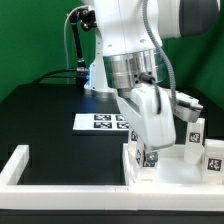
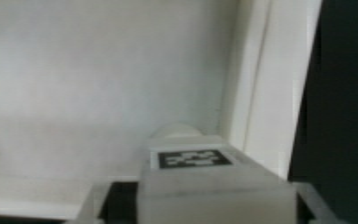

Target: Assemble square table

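White plastic is nearly all that shows here. Nearest to the camera, the white border bar [image 1: 60, 182] runs along the front of the black table [image 1: 40, 110], probably to keep the parts from sliding.

Behind it, on the exterior view's right, lies the square tabletop [image 1: 160, 172], flat, pushed against the bar. The gripper [image 1: 149, 157] stands right over it, and its jaws are closed on a leg block [image 2: 197, 170]; the wrist view shows the tagged leg between the fingers [image 2: 108, 205], pointing down to the slab near its raised rim [image 2: 256, 90]. I judge the leg is held upright to enter a corner socket. More leg blocks [image 1: 197, 133] stand upright on the tabletop's other corners.

Farther, left, the marker board [image 1: 105, 122] lies flat.
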Tool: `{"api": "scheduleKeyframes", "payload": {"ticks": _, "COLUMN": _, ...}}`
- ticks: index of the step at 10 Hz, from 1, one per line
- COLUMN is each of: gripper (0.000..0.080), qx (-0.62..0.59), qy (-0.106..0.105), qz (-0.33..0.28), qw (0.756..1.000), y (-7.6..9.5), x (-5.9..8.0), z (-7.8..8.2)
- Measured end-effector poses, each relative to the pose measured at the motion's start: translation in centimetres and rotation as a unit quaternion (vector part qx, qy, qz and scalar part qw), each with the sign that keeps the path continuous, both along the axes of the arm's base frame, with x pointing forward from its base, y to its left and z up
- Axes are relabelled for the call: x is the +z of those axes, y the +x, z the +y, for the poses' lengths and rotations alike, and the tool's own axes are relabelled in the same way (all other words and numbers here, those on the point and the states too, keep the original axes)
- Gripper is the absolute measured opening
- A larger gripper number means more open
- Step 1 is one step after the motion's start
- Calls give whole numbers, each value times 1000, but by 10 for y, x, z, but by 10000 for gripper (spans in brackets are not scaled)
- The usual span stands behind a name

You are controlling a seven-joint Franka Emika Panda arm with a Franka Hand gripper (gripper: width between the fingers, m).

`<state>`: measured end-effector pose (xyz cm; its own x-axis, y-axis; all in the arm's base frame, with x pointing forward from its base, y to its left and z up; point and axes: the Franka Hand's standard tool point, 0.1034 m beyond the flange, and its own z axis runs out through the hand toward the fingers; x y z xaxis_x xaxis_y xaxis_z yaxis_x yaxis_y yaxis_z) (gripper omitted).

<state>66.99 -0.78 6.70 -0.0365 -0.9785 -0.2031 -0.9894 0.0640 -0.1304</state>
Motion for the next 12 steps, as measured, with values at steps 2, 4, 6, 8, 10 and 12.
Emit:
{"api": "scheduleKeyframes", "payload": {"ticks": 2, "gripper": 298, "qx": 6, "qy": 5, "qz": -15, "qw": 1000, "y": -4, "x": 0, "z": 1}}
{"api": "scheduleKeyframes", "payload": {"ticks": 4, "gripper": 507, "qx": 148, "qy": -24, "qz": -31, "qw": 988, "y": -3, "x": 2, "z": 4}}
{"api": "scheduleKeyframes", "payload": {"ticks": 6, "gripper": 604, "qx": 271, "qy": -46, "qz": -51, "qw": 960, "y": -1, "x": 4, "z": 10}}
{"api": "scheduleKeyframes", "payload": {"ticks": 8, "gripper": 647, "qx": 336, "qy": -56, "qz": -63, "qw": 938, "y": -1, "x": 4, "z": 9}}
{"api": "scheduleKeyframes", "payload": {"ticks": 10, "gripper": 647, "qx": 506, "qy": -92, "qz": -70, "qw": 855, "y": 0, "x": 5, "z": 9}}
{"api": "scheduleKeyframes", "payload": {"ticks": 12, "gripper": 622, "qx": 587, "qy": -104, "qz": -82, "qw": 798, "y": 2, "x": 7, "z": 5}}
